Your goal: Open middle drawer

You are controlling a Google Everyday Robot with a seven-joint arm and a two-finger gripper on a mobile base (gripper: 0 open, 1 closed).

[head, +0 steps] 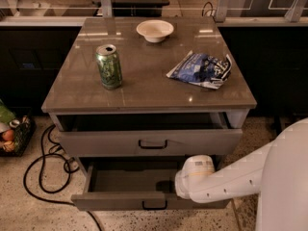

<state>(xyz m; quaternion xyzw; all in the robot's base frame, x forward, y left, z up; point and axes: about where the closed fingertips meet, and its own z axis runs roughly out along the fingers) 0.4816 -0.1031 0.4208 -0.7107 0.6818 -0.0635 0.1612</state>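
Note:
The grey-taupe cabinet [144,88] has its taller top drawer [101,142] slightly out. Below it the middle drawer [110,201] is pulled well out, its black loop handle [155,206] on the front edge and its inside looking empty. My white arm [226,184] reaches in from the lower right. My gripper [168,186] is a dark shape beyond the rounded white wrist, down inside the middle drawer behind its front panel. The lowest drawer is hidden under the open one.
On the cabinet top stand a green can [109,66], a white bowl [154,31] and a blue chip bag [201,70]. Black cables [45,162] lie on the speckled floor at the left, next to a basket of items [10,134].

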